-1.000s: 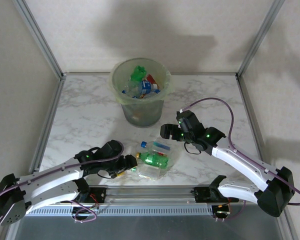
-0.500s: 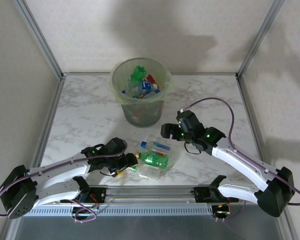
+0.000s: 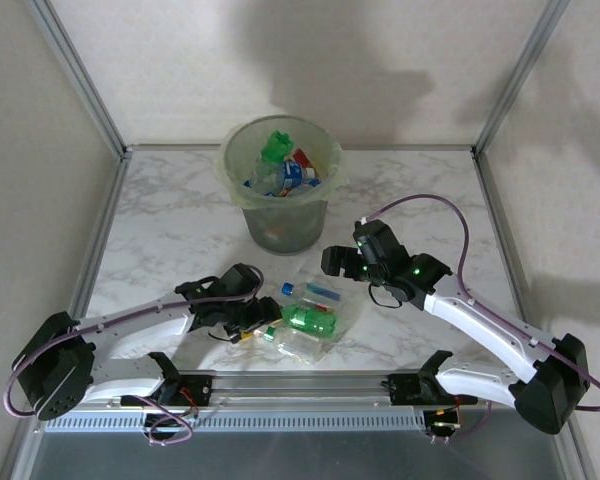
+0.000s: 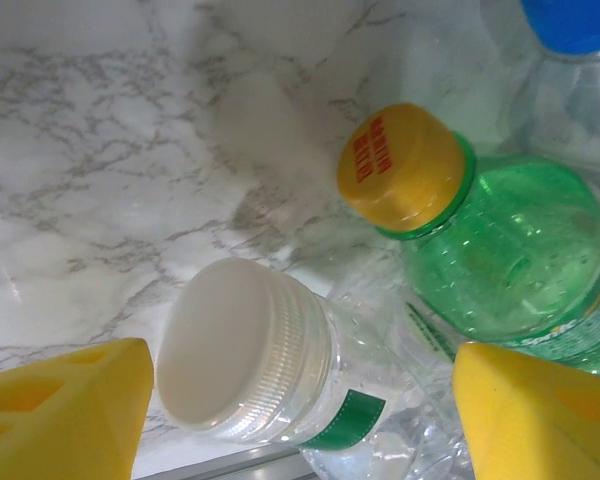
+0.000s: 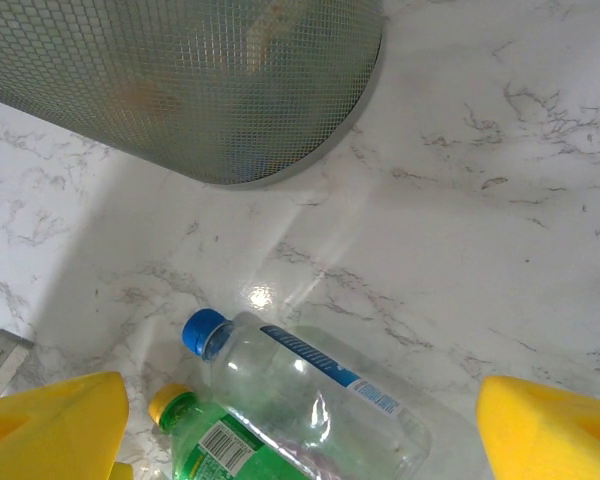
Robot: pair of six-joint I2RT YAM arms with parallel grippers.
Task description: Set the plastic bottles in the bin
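Change?
— The left gripper (image 4: 300,405) has slid forward, jaws apart around the white-capped bottle (image 4: 245,350) beside the green bottle (image 4: 500,260).
— And the right gripper (image 5: 300,420)?
— Spread wide above the blue-capped bottle (image 5: 310,385), near the bin (image 3: 280,228). A grasp looks next.

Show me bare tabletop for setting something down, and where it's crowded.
Free: the marble left of the bin, out to the left frame rail, and the marble right of it, out to the right rail. Crowded: the front middle, where loose bottles lie between the left end effector and right end effector.
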